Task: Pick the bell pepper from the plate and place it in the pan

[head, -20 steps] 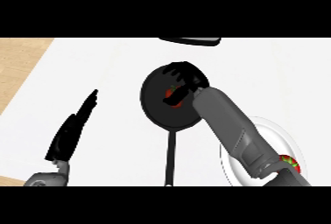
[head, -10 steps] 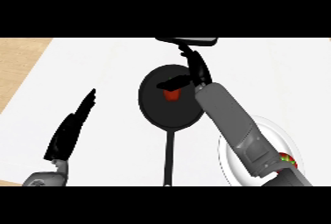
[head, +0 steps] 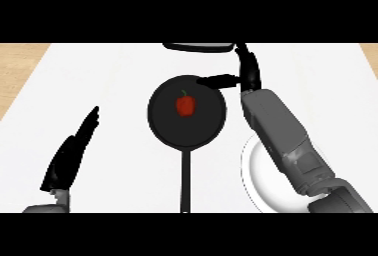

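Pepper (head: pixel 185 106), one, inside one pan (head: pixel 165 122), beside one plate (head: pixel 258 172)

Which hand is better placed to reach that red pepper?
Right. The right hand is open beside the far rim of the round black pan, near the small red bell pepper; the left hand rests farther away.

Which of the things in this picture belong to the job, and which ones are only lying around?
Belonging to the job:
bell pepper, lying in the pan
pan
plate
right hand, open beside the pan's far rim

Only lying around:
left hand, resting open at the view's left
dark object at the counter's far edge, too cut off to name
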Robot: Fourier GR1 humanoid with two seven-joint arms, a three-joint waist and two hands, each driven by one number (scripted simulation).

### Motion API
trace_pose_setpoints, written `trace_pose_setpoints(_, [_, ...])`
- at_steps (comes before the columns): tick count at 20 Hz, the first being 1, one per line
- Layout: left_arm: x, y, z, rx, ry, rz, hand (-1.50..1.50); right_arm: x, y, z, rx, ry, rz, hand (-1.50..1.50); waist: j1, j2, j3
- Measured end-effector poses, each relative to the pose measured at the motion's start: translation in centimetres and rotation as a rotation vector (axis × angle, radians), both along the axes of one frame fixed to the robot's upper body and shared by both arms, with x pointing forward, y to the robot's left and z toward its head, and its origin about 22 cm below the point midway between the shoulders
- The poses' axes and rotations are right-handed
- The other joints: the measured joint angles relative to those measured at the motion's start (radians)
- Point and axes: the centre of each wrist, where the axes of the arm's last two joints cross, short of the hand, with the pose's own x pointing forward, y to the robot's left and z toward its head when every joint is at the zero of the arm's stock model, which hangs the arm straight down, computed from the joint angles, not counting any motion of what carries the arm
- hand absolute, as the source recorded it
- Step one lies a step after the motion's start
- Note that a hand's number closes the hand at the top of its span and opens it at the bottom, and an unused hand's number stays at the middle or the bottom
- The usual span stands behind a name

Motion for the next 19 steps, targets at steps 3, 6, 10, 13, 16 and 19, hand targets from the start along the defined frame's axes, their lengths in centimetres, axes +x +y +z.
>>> trace_pose_setpoints(3, [-0.2,0.0,0.1,0.0,0.0,0.014,0.0,0.2,-3.6,-0.6,0.0,-0.04,-0.01,-1.5,-0.017,-0.004,0.0])
trace_pose_setpoints(6, [-0.5,0.4,-0.1,-0.004,0.002,0.025,0.0,-0.1,-7.5,-1.5,-0.011,-0.068,-0.017,-1.5,-0.028,-0.007,0.0])
trace_pose_setpoints(10, [-1.0,0.8,-0.3,-0.006,0.003,0.036,0.0,-0.6,-12.8,-1.8,-0.026,-0.088,-0.026,-1.5,-0.035,-0.009,0.0])
trace_pose_setpoints(13, [-1.5,1.2,-0.2,-0.002,0.007,0.037,0.0,-0.9,-16.0,-1.5,-0.036,-0.087,-0.023,-1.5,-0.036,-0.01,0.0])
trace_pose_setpoints(16, [-1.7,0.5,-0.4,-0.005,0.006,0.038,0.0,-1.4,-19.0,-1.0,-0.044,-0.091,-0.016,-1.5,-0.035,-0.009,0.001])
trace_pose_setpoints(19, [-1.7,0.1,-0.3,-0.005,0.001,0.031,0.0,-1.9,-21.0,-0.9,-0.049,-0.09,-0.003,-1.5,-0.034,-0.009,0.001])
